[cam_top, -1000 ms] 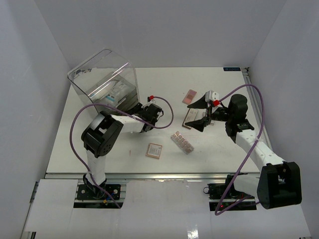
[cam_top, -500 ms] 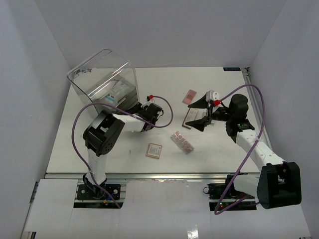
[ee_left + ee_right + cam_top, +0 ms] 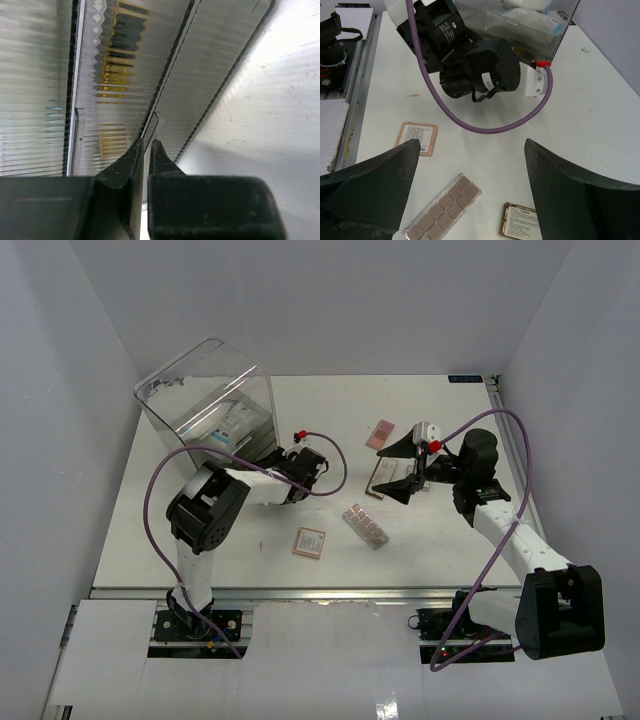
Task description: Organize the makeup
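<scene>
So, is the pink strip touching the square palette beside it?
Apart. The top view shows bare table between the pink strip and the square palette.

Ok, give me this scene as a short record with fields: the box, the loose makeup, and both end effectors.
box: large clear plastic box, rear left of the white table, with white sachets inside
loose makeup: small pink palette, brown palette, pink multi-pan strip, square pink-rimmed palette
left end effector: nearly shut, at the box's ribbed wall; unclear if it pinches anything
right end effector: open, above the brown palette
</scene>
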You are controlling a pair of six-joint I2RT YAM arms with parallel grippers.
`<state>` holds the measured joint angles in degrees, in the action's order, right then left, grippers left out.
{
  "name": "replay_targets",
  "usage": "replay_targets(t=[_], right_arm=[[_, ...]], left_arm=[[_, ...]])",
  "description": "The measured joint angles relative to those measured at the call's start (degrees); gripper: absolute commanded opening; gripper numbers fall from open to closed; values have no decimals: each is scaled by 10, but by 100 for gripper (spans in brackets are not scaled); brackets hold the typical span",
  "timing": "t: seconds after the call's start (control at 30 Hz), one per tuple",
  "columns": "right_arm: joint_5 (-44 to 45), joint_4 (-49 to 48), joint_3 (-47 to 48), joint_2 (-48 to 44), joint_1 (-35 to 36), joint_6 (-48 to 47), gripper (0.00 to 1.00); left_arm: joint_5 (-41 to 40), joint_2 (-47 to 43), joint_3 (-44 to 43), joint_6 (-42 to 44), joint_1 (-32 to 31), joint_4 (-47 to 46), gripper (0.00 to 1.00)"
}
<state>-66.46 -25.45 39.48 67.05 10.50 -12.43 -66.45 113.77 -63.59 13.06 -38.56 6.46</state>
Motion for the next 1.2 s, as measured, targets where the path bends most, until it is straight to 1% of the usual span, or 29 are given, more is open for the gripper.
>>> replay_targets(t=[0.13, 0.3, 0.43, 0.57, 0.6, 0.63, 0.73, 0.83, 0.97, 1.1, 1.17, 1.2], right_arm=[[0, 0, 0, 0, 0, 0, 91], [0, 0, 0, 0, -1, 0, 91], [-2, 0, 0, 0, -3, 0, 91], [-2, 0, 0, 0, -4, 0, 91], [-2, 0, 0, 0, -4, 0, 91], [-2, 0, 0, 0, -4, 0, 91], [-2, 0, 0, 0, -4, 0, 91], [-2, 0, 0, 0, -6, 0, 91], [-2, 0, 0, 0, -12, 0, 91], [-4, 6, 0, -1, -33, -2, 91], [-4, 10, 0, -1, -46, -2, 91], [-4, 13, 0, -2, -52, -2, 92]], left_arm=[[3, -9, 0, -33, -15, 31, 0], [8, -24, -1, -86, -62, 87, 0], [11, -26, -13, -144, -94, 145, 0], [12, -28, -22, -209, -110, 198, 0], [12, -29, -23, -225, -112, 207, 3], [12, -31, -25, -240, -113, 217, 9], [20, -35, -28, -277, -114, 244, 42], [46, -36, -30, -302, -115, 270, 50], [87, -55, -41, -320, -117, 294, 55], [135, -112, -45, -336, -121, 309, 59], [165, -152, -45, -348, -122, 313, 64], [182, -173, -45, -354, -122, 314, 70]])
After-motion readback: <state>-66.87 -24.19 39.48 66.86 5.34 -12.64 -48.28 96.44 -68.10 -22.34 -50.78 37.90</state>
